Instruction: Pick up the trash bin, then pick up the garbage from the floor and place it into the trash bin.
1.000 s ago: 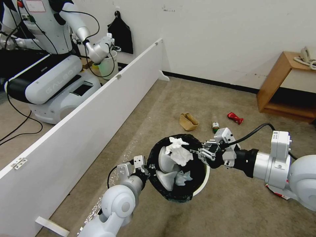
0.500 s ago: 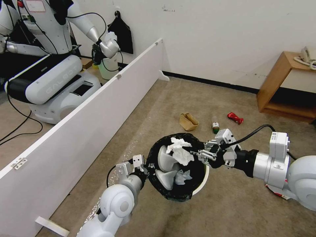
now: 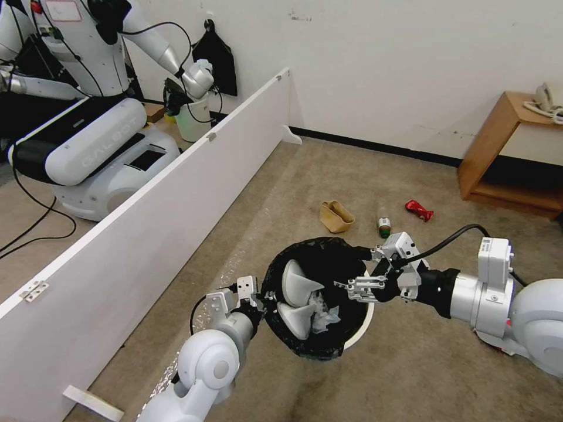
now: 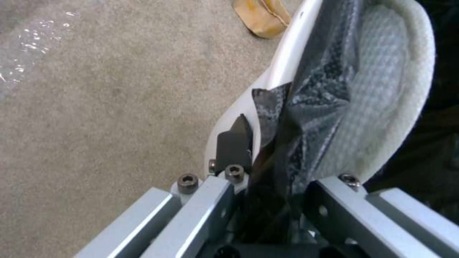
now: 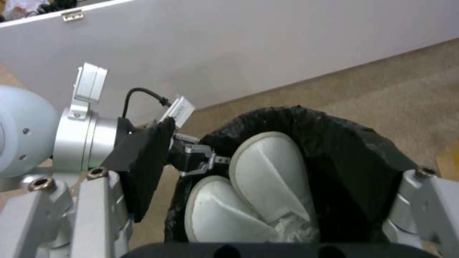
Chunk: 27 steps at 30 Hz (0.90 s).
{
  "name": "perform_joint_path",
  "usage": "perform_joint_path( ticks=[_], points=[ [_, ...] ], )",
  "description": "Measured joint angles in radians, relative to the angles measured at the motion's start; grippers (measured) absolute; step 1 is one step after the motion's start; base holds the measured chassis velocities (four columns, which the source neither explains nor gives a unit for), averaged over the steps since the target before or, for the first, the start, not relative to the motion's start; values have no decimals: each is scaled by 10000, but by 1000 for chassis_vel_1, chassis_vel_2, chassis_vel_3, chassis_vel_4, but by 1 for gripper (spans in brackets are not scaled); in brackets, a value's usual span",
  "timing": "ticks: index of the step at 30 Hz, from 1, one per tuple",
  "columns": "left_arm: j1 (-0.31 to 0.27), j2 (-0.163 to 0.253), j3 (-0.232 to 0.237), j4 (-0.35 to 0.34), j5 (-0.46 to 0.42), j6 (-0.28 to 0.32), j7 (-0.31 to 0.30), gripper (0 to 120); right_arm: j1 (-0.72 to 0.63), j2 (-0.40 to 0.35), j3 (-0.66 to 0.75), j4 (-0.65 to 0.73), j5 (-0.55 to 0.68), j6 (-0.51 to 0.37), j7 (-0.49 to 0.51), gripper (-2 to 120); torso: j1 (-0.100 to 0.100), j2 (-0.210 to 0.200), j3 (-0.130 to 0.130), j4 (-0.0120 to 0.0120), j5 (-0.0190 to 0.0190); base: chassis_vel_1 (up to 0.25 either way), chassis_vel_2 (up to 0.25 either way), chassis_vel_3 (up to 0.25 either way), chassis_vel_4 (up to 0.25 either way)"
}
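The trash bin [image 3: 359, 328], lifted near the robot, holds two white slippers [image 3: 296, 286] and crumpled tissue [image 3: 323, 309], its left rim clamped by the left gripper [image 3: 253, 291] while the right gripper [image 3: 356, 286] hangs over its mouth, spread and empty.

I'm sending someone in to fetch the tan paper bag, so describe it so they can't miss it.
Start from the wooden side table by the far wall and look left along the carpet, past the crushed red wrapper and the small green-capped bottle. The tan paper bag lies open-mouthed, the largest and only brown one of the three.
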Motion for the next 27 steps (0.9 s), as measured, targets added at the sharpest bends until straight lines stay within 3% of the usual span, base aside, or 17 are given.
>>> perform_joint_path(
  ticks=[27],
  points=[
    [-39,-4,-10,87,-80,0,-44,1,372,102,299,107,259,185,37,86,0,-1,0,-1,-1,0,0,0,0]
  ],
)
